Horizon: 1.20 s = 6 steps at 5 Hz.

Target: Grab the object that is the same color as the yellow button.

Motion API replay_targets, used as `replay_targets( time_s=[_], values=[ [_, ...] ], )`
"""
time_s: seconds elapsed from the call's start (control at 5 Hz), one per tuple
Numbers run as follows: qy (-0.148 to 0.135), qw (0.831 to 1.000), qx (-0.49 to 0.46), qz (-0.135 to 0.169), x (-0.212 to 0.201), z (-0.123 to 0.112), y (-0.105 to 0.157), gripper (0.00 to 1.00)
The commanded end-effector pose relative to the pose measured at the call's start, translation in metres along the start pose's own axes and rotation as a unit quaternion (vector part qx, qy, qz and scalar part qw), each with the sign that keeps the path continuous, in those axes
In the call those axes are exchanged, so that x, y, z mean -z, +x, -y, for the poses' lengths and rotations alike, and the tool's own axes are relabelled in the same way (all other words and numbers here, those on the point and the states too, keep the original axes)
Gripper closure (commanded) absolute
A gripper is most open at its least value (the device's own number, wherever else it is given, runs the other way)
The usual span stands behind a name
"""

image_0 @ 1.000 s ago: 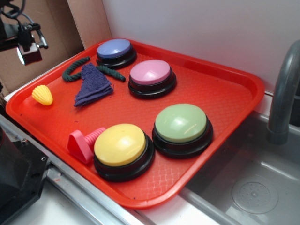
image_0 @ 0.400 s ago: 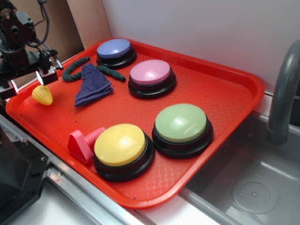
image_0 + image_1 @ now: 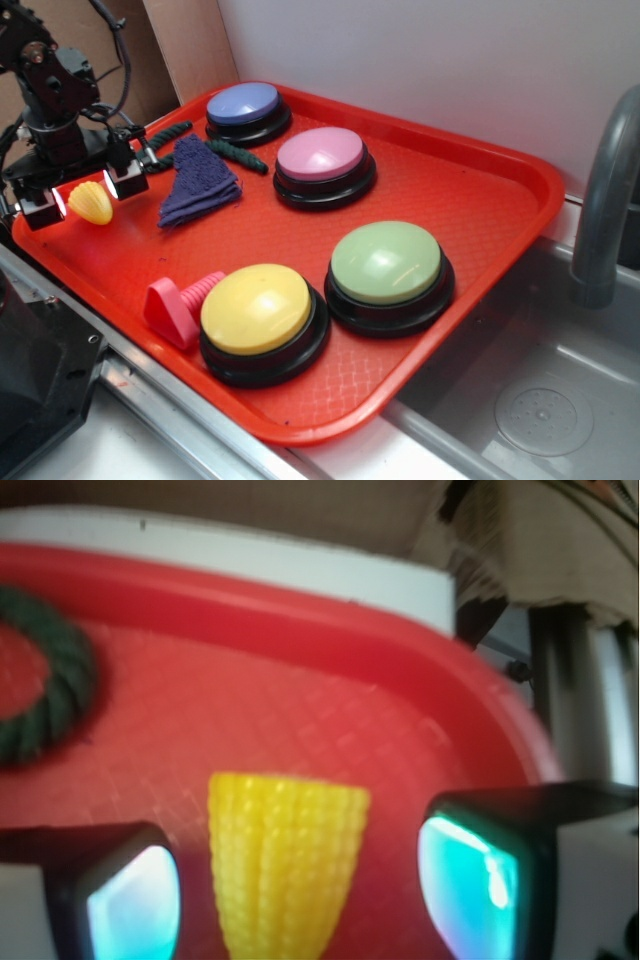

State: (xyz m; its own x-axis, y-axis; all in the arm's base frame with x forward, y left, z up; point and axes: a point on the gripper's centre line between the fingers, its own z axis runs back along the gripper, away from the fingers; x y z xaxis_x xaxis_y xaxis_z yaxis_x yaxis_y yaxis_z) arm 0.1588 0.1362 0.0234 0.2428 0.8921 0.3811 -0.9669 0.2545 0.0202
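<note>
Red tray (4 buttons aboard) holds yellow toy between wide-open gripper.

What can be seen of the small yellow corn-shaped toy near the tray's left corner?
The yellow corn toy is a small, glossy plastic piece covered in rows of kernel-like bumps, wide at one end and narrowing toward the other. It lies flat on the red tray near its left rim, intact. The open gripper straddles it, one finger on each side; the wrist view shows gaps, so nothing but the tray touches it.
</note>
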Motion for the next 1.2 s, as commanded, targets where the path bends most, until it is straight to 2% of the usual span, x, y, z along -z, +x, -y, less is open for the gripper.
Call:
replay_targets(
  time_s=[0.0,0.2,0.6,0.8,1.0],
  values=[
    [-0.012,1.0,-0.004,0.007,0.006,-0.005,0.008,0.0],
    [-0.03,0.999,-0.017,0.003,0.004,-0.008,0.01,1.0],
    [-0.038,0.998,0.055,-0.008,-0.017,-0.007,0.018,1.0],
    [-0.062,0.985,0.148,-0.054,-0.053,-0.003,0.023,1.0],
    [-0.097,0.959,0.247,-0.102,-0.094,0.007,0.02,1.0]
  ],
)
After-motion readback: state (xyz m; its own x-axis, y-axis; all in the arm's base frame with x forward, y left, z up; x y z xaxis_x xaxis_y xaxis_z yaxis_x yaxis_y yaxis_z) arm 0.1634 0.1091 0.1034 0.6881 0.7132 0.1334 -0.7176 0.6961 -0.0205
